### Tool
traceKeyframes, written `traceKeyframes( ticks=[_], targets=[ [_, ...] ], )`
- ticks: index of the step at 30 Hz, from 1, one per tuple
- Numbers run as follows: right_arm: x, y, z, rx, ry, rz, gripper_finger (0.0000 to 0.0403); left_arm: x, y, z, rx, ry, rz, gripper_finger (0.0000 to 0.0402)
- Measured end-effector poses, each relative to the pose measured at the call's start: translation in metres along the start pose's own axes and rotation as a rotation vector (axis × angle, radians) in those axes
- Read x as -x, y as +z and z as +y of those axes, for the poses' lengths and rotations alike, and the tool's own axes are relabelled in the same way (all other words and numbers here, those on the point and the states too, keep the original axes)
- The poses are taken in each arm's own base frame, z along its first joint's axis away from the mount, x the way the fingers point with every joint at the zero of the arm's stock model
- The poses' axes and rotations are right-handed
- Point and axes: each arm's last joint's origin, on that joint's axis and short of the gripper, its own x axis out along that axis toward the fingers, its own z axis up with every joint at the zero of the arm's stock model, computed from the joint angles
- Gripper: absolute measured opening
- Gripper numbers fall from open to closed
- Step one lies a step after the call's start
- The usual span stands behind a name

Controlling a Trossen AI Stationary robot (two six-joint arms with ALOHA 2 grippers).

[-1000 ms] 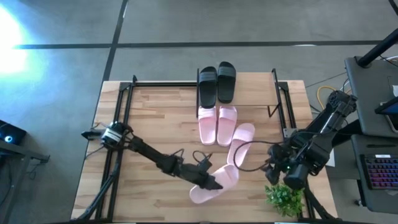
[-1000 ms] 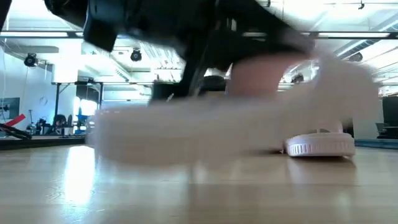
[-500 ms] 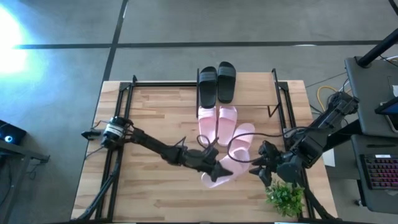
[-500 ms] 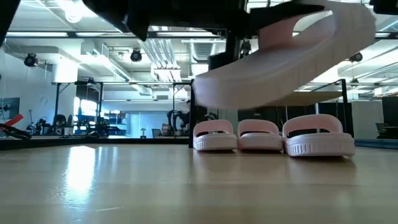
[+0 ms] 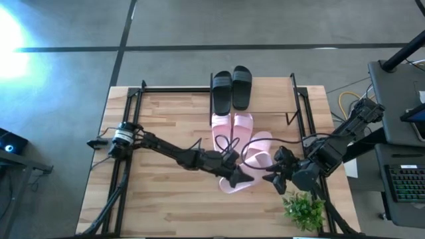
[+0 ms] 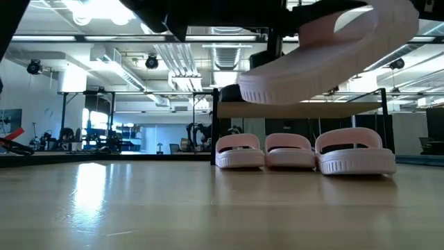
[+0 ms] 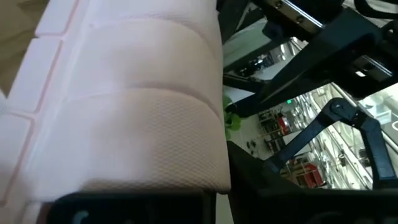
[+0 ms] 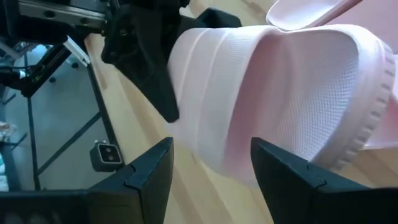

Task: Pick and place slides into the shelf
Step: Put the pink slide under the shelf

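Note:
My left gripper is shut on a pale pink slide, which hangs tilted above the table in the low view. My right gripper stands open just right of it. Its fingers show on either side of the slide's strap without touching. Three more pink slides rest sole-down on the table at the shelf's foot, one of them slanted. Two black slides lie on the shelf's tier. My left gripper holds the pink slide at its strap, on the side toward the table's left. It reaches in level from the table's left. The gripper's own body hides the fingertips. The slide is lifted clear of the table, tilted with one end higher.
The shelf's black bars frame the table's far half. A small green plant stands at the near right corner, close under my right arm. Bare wood lies at the near left. A desk with a keyboard stands off the right edge.
My left gripper has carried the pink slide up off the table from the near edge, toward the far right and the other pink slides. The wrist has rolled, and the slide now hangs tilted and clear. My right gripper has moved left toward the slide, staying open.

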Motion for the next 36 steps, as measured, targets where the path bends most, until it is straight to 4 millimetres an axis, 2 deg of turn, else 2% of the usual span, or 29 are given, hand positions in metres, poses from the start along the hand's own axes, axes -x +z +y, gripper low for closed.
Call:
traceKeyframes(
  ticks=[5,10,15,20,27,36],
  targets=[
    [-0.003,0.000,0.001,-0.021,-0.017,-0.026,0.0206,-0.002,0.010,-0.003,-0.019,-0.006,-0.035,0.0001],
    [-0.015,0.001,0.003,-0.033,-0.043,-0.041,0.0206,-0.003,0.025,-0.004,-0.030,-0.010,-0.077,0.0001],
    [-0.021,0.000,0.004,-0.024,-0.064,-0.037,0.0200,-0.003,0.028,-0.004,-0.031,-0.011,-0.077,0.0002],
    [-0.014,0.002,0.000,-0.020,-0.068,-0.028,0.0147,-0.003,0.020,0.001,-0.027,0.045,-0.021,0.0007],
    [-0.006,0.004,-0.005,0.003,-0.072,-0.016,0.0022,-0.002,0.018,-0.001,-0.028,0.042,-0.020,0.0008],
    [0.004,0.009,-0.010,0.016,-0.062,-0.036,0.0010,0.005,0.023,-0.013,-0.096,0.024,-0.036,0.0009]
  ],
)
